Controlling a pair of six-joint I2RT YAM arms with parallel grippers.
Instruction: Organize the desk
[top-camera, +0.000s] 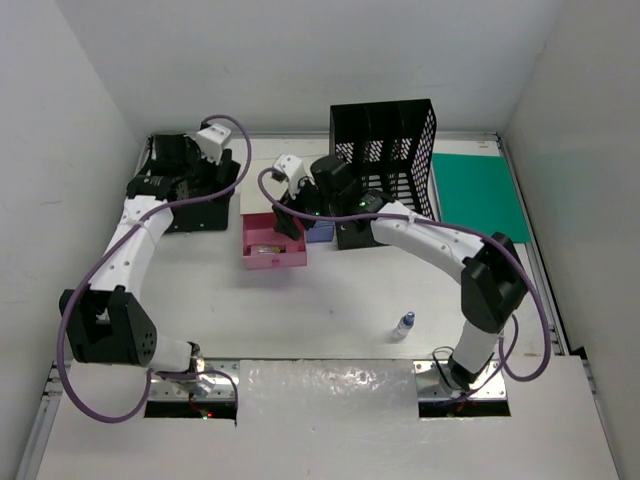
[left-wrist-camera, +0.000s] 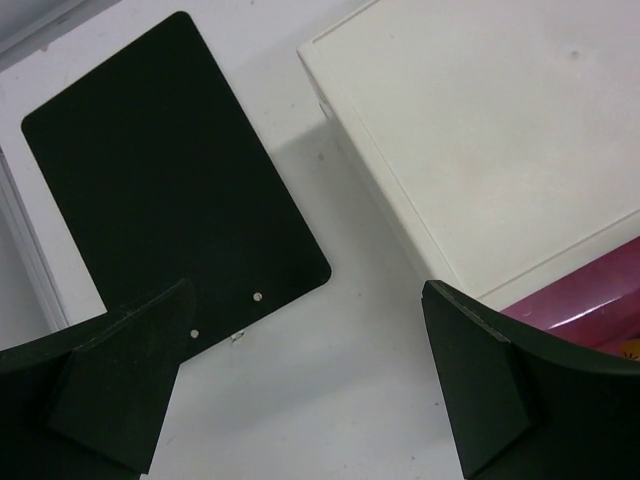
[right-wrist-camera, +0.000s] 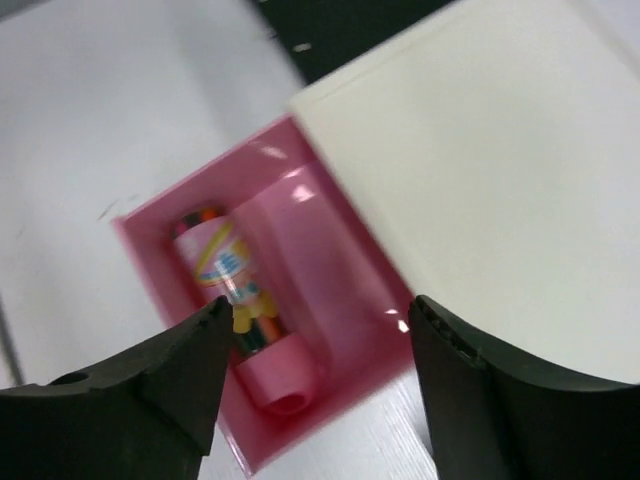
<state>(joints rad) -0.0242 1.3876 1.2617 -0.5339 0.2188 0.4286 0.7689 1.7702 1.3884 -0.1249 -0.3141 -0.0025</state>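
Step in hand, I'd say: stowing bits in the pink drawer (right-wrist-camera: 335, 250), centre of top view. My right gripper (right-wrist-camera: 318, 310) hangs over it, jaws apart, empty; tube (right-wrist-camera: 225, 265) lies inside. Left gripper (left-wrist-camera: 308, 290) wide, empty, upper left. Desk (top-camera: 330, 310) fills the frame. Next: lift clear, push drawer shut.

Lit brightly and evenly from overhead, with soft shadows thrown under the arms onto the desk (top-camera: 330, 300). Sharp in the top view. Blurred across the right wrist view: drawer (right-wrist-camera: 340, 270) between the jaws smeared, white glare spots on its floor, box (right-wrist-camera: 500, 180) beyond the right jaw washed pale. Crisp in the left wrist view: mat (left-wrist-camera: 160, 180) beyond the left jaw clean-edged, grey shadow along the box's side, jaws themselves dark and soft.
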